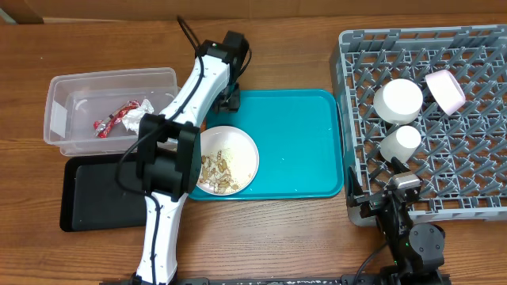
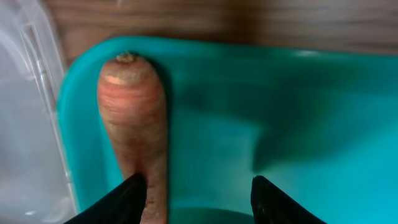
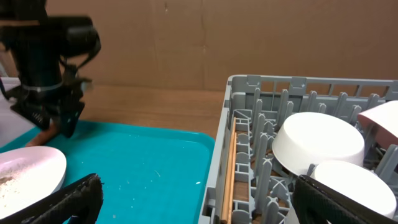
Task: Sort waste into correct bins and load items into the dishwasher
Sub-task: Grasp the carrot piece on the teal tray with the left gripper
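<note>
In the left wrist view an orange food piece (image 2: pixel 134 118) lies in the corner of the teal tray (image 2: pixel 280 112). My left gripper (image 2: pixel 196 199) is open low over it, its left finger (image 2: pixel 130 196) against the piece's near end. In the overhead view that gripper (image 1: pixel 230 99) is at the tray's far left corner. The white plate (image 1: pixel 252 154) holds beige food scraps (image 1: pixel 218 170). The clear tub (image 1: pixel 59 111) holds a red wrapper (image 1: pixel 119 115) and a white napkin (image 1: pixel 145 109). My right gripper (image 3: pixel 202 202) is wide open and holds nothing, by the rack (image 3: pixel 249 84) edge.
The black tray (image 1: pixel 95 198) lies in front of the tub. In the grey rack (image 1: pixel 475 190) are a bowl (image 1: pixel 398 100), a cup (image 1: pixel 400 142) and a pinkish cup (image 1: pixel 445 89). Chopsticks (image 3: pixel 231 168) lie along its left edge. My left arm (image 1: pixel 194 95) crosses above the plate.
</note>
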Available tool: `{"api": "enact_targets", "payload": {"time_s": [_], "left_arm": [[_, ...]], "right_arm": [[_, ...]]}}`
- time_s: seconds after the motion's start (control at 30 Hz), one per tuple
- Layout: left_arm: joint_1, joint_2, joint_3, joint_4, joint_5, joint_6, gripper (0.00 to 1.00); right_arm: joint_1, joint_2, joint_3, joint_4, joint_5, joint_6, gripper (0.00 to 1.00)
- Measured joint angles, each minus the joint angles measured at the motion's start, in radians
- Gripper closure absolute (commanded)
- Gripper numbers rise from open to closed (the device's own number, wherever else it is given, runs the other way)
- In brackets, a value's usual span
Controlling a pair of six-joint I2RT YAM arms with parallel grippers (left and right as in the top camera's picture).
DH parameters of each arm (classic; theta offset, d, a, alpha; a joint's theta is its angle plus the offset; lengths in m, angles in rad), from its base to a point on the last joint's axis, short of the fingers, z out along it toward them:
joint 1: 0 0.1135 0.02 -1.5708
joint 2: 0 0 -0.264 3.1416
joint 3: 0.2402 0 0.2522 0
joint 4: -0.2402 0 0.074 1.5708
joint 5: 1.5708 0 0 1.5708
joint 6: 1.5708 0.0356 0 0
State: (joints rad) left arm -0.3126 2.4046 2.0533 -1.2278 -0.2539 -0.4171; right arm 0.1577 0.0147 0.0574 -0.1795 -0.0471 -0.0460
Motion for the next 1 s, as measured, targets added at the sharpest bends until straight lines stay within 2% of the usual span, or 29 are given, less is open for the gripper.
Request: {"api": "enact_targets", "payload": {"time_s": [0.3,0.6,0.7,0.8,0.83,0.93,1.0], "left_arm": [[0.053,0.001,0.0,0.003,-0.024,-0.03,0.45],[0.057,0.001,-0.015,0.048,-0.027,-0.034,0.57],[0.057,0.001,-0.016,0.05,-0.027,-0.032,0.58],[0.057,0.001,-0.016,0.051,-0.027,-0.03,0.75],[0.057,0.002,-0.016,0.051,-0.027,-0.024,0.77],[0.057,0.003,-0.016,0.051,-0.026,-0.024,0.78],[0.057,0.003,-0.01,0.041,-0.026,-0.025,0.84]], "right_arm": [[0.0,0.0,0.0,0.0,0.0,0.0,0.0],[0.0,0.0,0.0,0.0,0.0,0.0,0.0],[0.0,0.0,0.0,0.0,0.0,0.0,0.0],[0.0,0.0,0.0,0.0,0.0,0.0,0.0],[0.0,0.0,0.0,0.0,0.0,0.0,0.0],[0.0,0.0,0.0,0.0,0.0,0.0,0.0],[0.0,0.0,0.0,0.0,0.0,0.0,0.0]]}}
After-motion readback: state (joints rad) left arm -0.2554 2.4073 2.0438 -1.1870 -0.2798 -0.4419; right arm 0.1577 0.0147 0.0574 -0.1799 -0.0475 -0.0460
